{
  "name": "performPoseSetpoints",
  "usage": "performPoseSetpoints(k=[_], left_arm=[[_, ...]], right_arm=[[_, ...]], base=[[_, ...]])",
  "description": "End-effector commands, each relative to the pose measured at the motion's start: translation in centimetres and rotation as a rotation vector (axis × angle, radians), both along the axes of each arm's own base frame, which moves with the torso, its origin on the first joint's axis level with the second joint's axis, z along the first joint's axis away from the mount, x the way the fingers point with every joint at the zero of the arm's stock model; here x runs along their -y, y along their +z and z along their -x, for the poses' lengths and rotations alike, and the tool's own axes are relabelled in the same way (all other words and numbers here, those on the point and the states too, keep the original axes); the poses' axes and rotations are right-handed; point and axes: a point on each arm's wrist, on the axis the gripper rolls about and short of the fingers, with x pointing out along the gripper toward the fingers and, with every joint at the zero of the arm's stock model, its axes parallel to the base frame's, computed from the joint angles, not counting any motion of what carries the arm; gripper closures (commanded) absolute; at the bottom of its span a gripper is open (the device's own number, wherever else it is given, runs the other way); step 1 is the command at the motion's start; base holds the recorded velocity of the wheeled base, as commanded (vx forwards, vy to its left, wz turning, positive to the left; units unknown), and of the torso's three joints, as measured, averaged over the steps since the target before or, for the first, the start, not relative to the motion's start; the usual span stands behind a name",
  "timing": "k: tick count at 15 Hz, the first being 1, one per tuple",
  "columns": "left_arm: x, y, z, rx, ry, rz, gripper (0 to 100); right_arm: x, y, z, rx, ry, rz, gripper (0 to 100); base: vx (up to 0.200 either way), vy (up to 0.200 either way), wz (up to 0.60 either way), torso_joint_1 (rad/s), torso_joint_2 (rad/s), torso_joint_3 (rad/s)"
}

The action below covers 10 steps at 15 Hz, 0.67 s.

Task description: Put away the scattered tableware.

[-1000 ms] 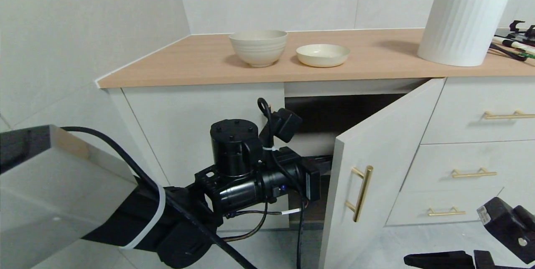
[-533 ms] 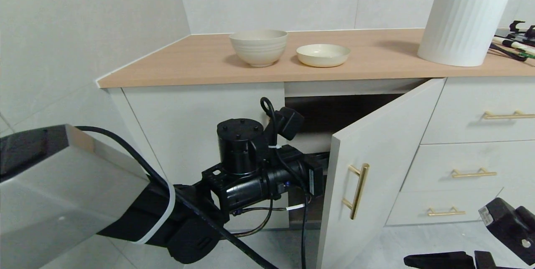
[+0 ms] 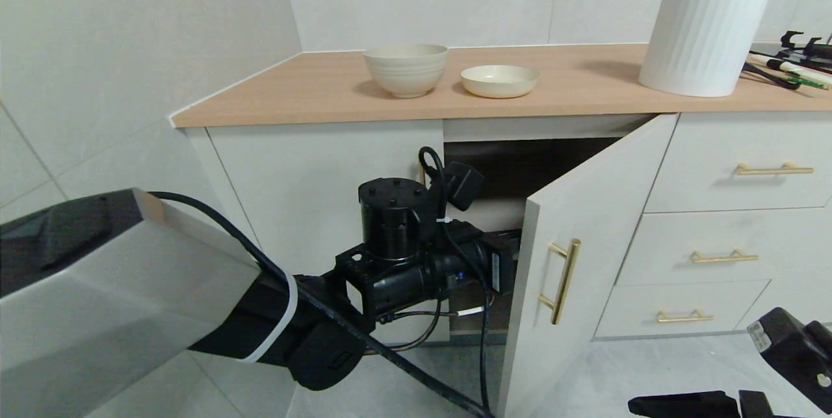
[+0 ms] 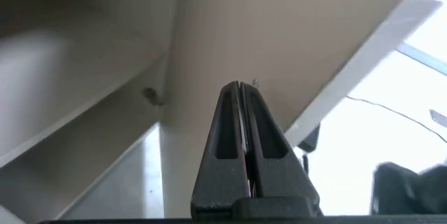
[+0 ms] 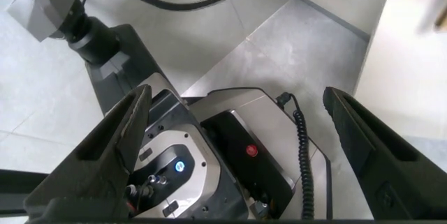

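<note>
A cream ribbed bowl (image 3: pixel 405 69) and a shallow cream dish (image 3: pixel 499 80) stand side by side on the wooden countertop (image 3: pixel 292 96). Below them the cabinet door (image 3: pixel 585 229) with a gold handle (image 3: pixel 563 281) hangs partly open. My left arm's wrist (image 3: pixel 416 255) sits at the dark opening, behind the door's free edge. The left gripper (image 4: pixel 239 88) is shut with nothing in it, its tips against the pale inner face of the door (image 4: pixel 279 28). My right gripper (image 5: pixel 237 112) stands wide open low over the grey floor, holding nothing.
A tall white ribbed container (image 3: pixel 708 25) stands on the counter's right part, with pens and tools (image 3: pixel 790 67) beyond it. Drawers with gold handles (image 3: pixel 773 169) fill the cabinet right of the door. A tiled wall closes the left side.
The head camera has shifted, so the whole scene sits differently. My left arm has barely moved. The door's free edge has swung slightly.
</note>
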Motion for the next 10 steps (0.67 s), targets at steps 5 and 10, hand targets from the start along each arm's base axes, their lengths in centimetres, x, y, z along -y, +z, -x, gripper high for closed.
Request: performPoseSetpoints(k=[5, 10], left_arm=[[4.6, 1.2, 5.0, 0.030, -0.130, 0.026, 100], [7.7, 2.4, 10.6, 0.055, -0.285, 0.066, 100]], right_arm=[[0.5, 0.4, 0.6, 0.039, 0.029, -0.024, 0], [1.5, 0.5, 1.8, 0.102, 0.168, -0.053, 0]], base=[[0.000, 0.000, 0.00, 0.000, 0.00, 0.000], [0.000, 0.000, 0.00, 0.000, 0.00, 0.000]])
